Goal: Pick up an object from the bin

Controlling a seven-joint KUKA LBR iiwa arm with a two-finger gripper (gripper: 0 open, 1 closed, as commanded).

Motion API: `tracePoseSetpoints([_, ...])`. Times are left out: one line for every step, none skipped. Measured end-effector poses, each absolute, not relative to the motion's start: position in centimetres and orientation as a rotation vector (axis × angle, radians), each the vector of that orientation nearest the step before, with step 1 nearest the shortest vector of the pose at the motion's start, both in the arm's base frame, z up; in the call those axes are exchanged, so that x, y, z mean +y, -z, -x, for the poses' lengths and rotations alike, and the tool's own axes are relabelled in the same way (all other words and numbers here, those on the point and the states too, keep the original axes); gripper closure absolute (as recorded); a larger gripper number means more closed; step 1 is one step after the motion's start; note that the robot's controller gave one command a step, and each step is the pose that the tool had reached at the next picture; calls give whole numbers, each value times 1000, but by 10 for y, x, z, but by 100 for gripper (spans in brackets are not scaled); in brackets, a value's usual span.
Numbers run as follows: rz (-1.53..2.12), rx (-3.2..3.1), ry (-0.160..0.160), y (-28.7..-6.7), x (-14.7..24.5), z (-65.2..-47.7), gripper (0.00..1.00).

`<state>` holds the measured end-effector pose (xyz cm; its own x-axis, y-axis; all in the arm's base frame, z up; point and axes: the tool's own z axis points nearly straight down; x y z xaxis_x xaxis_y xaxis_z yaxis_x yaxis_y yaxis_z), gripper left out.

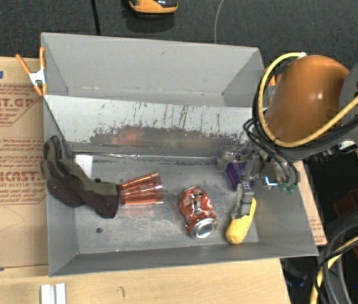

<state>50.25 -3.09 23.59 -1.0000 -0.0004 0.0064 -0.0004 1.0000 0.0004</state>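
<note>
Can't tell if the hand point(247, 194) is open above the yellow banana point(239, 227) right of the crushed can point(196, 213); probably light and slick, I'd grab mid-body.

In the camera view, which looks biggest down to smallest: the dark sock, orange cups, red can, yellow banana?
1. dark sock
2. orange cups and red can, too alike to rank
3. yellow banana
</note>
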Motion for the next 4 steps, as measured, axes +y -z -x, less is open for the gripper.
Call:
tracePoseSetpoints([-1,-3143,0,-240,-31,-504,0])
tracePoseSetpoints([-117,-3147,-2,-212,-24,-505,0])
tracePoseSetpoints([-69,-3142,2,-183,-29,-497,0])
tracePoseSetpoints([-12,-3143,0,-155,-32,-493,0])
